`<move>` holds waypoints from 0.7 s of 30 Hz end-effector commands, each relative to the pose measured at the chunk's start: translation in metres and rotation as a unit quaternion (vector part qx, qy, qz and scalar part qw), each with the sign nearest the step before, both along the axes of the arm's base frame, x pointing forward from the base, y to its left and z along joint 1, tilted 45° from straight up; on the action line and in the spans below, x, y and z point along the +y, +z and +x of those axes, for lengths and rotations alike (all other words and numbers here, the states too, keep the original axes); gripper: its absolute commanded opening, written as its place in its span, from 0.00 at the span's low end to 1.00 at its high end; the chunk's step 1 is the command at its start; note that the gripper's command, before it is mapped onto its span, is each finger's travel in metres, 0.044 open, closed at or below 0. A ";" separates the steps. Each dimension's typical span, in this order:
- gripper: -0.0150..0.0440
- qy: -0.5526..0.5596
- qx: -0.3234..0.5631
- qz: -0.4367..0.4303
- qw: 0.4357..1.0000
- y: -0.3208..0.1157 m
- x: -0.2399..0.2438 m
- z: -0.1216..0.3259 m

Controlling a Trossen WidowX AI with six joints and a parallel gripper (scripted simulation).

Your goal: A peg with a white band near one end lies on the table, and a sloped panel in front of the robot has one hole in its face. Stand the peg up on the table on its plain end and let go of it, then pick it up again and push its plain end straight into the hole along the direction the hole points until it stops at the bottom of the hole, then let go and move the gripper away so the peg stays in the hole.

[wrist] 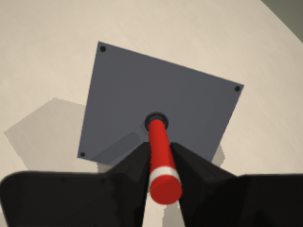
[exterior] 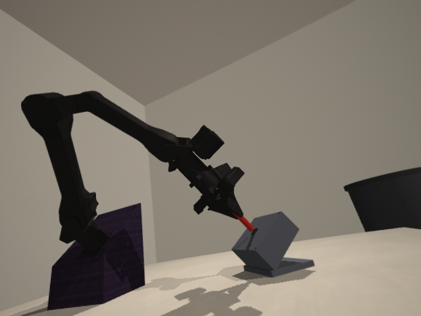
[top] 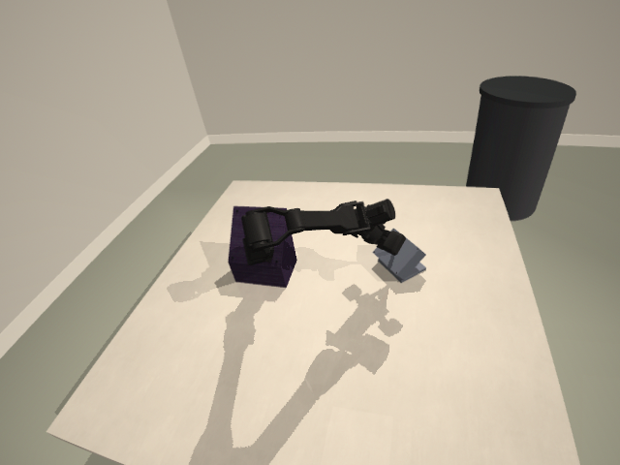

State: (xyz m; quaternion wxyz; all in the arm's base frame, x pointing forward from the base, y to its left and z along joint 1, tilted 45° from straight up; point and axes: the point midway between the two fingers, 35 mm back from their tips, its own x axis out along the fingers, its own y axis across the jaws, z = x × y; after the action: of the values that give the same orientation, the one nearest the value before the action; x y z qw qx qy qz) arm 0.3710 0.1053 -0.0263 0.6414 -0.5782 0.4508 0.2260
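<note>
My gripper point(exterior: 239, 215) point(wrist: 159, 148) is shut on the red peg point(exterior: 247, 223) point(wrist: 161, 148). The peg's white band point(wrist: 164, 173) is at the end nearer the wrist camera, and its plain end points down along the slope of the arm. The grey sloped panel point(top: 411, 251) point(exterior: 272, 234) point(wrist: 123, 90) has one round hole point(exterior: 254, 231) point(wrist: 156, 114) in its face. The peg's plain end is at the mouth of the hole; how far in it is, if at all, I cannot tell. In the top view the gripper hides the peg and the hole.
The arm rises from a dark purple block point(top: 260, 272) point(exterior: 77, 282) on the table point(top: 450, 375). The panel's flat foot point(exterior: 295, 265) rests on the table. A dark round bin point(top: 518, 144) point(exterior: 387, 204) stands beyond the table's far right corner.
</note>
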 end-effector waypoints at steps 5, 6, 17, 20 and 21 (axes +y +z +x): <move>0.25 0.001 -0.001 0.000 1.000 -0.004 0.000 0.003; 0.25 0.001 -0.001 0.000 1.000 -0.004 0.000 0.003; 0.25 0.001 -0.001 0.000 1.000 -0.011 -0.001 0.007; 0.25 0.001 -0.001 0.000 1.000 -0.012 -0.002 0.008; 0.25 0.001 -0.001 0.000 1.000 -0.013 -0.002 0.008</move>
State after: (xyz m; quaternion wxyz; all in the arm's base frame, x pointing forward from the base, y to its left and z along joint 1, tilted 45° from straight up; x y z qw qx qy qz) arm 0.3781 0.1029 -0.0373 0.6418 -0.5785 0.4511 0.2235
